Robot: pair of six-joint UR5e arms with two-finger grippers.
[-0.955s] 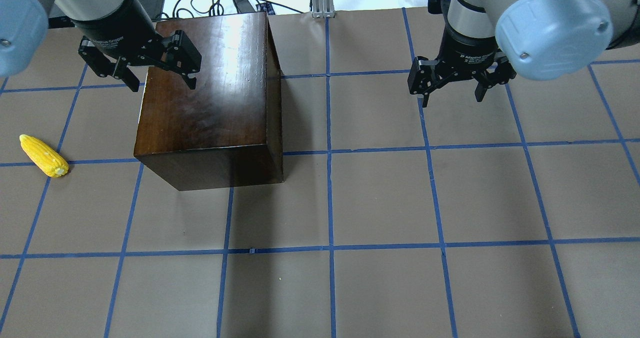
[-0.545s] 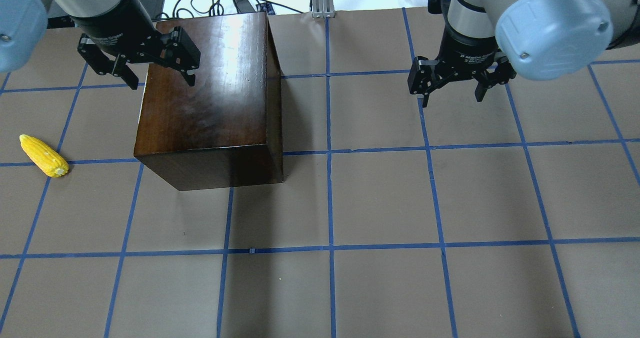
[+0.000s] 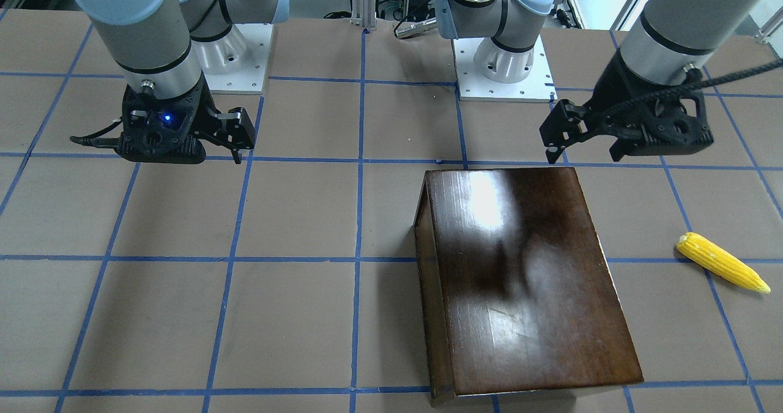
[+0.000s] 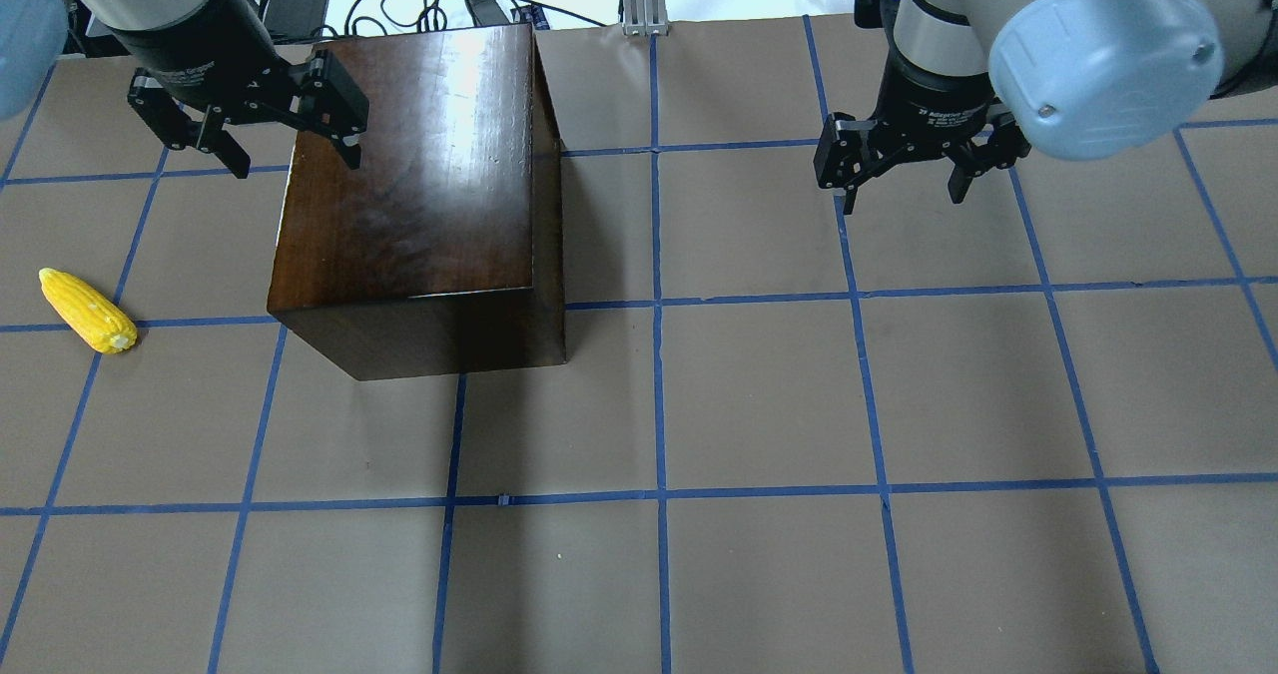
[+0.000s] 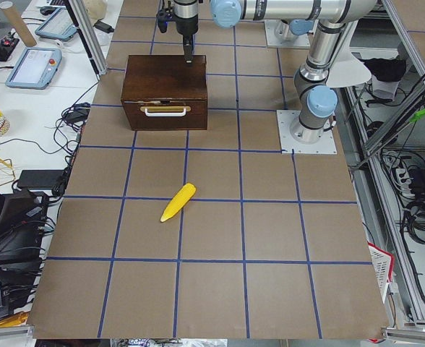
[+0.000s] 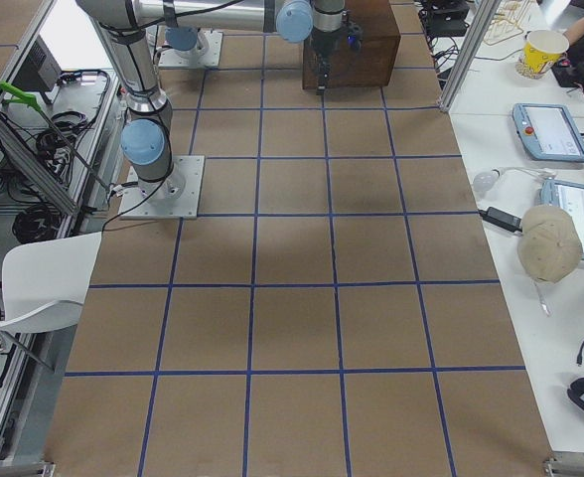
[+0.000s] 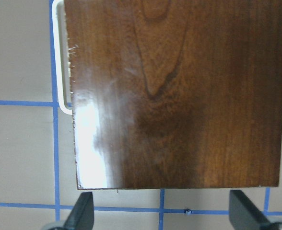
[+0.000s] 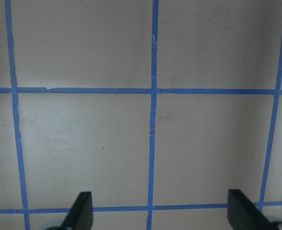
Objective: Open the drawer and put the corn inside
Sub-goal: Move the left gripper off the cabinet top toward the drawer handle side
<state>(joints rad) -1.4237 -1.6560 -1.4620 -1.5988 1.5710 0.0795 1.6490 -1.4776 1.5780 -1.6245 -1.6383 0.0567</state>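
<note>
Cabinet (image 4: 409,175): dark brown, shiny, wavy wood lines, white glare on top.
Drawer (image 5: 147,121): dark brown front. Handle (image 5: 166,111): white.
Corn (image 4: 87,311): bright yellow, rows of little bumps.
Table (image 4: 759,404): dull brown. Blue tape lines (image 4: 661,394) make big squares.
Left gripper (image 4: 296,163), right gripper (image 4: 904,198): black.
Arms (image 4: 929,35): grey. Caps (image 4: 1103,65): light blue.

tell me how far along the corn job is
Nothing done yet: the drawer is shut in the cabinet and the corn lies on the table apart from it. In hand: the left gripper hovers open over the cabinet's edge; the right gripper is open over bare table. Left: pull the drawer, grasp the corn, place it inside.
</note>
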